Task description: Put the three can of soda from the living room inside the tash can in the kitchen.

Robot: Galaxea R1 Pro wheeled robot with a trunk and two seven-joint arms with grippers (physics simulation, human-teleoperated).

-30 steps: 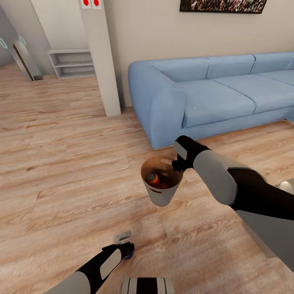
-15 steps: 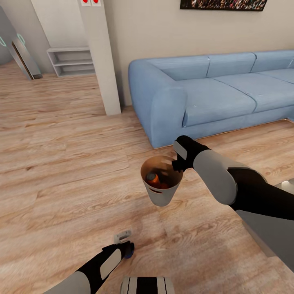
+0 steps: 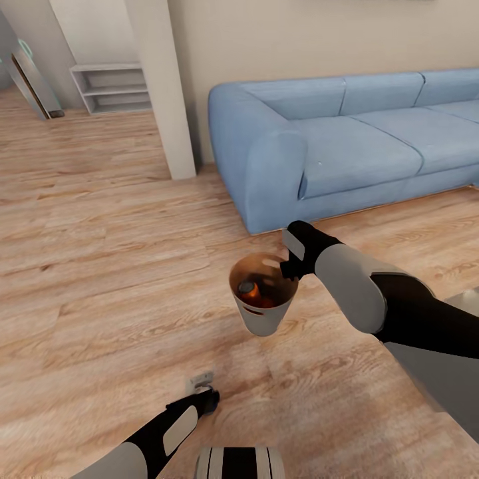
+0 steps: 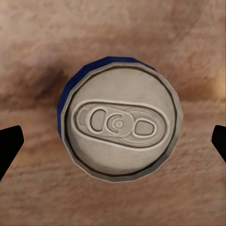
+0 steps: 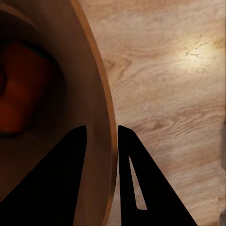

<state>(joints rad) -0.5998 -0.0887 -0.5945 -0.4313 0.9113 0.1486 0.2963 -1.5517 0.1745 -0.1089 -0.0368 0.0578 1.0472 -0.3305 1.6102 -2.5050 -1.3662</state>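
My right gripper (image 3: 287, 266) is shut on the rim of the tash can (image 3: 263, 319), a grey-brown tapered bin held above the wooden floor. Orange cans of soda (image 3: 248, 289) lie inside it. In the right wrist view the two fingers of my right gripper (image 5: 101, 129) pinch the brown rim (image 5: 96, 84), with an orange can (image 5: 23, 94) in the bin beside it. The blue can of soda (image 4: 120, 125) stands upright on the floor, silvery top toward the left wrist camera. My left gripper (image 4: 117, 141) is open around it, fingertips wide apart. In the head view the left gripper (image 3: 207, 398) is low, near my base.
A long light-blue sofa (image 3: 346, 133) stands ahead on the right against the wall. A white pillar (image 3: 163, 86) rises ahead on the left, with a low white shelf unit (image 3: 110, 86) behind it. Wooden floor (image 3: 100, 266) stretches to the left.
The whole view has shifted down a little, so the framed picture has left the top edge. Both arms and the bin keep their places relative to me, but the blue can has shifted.
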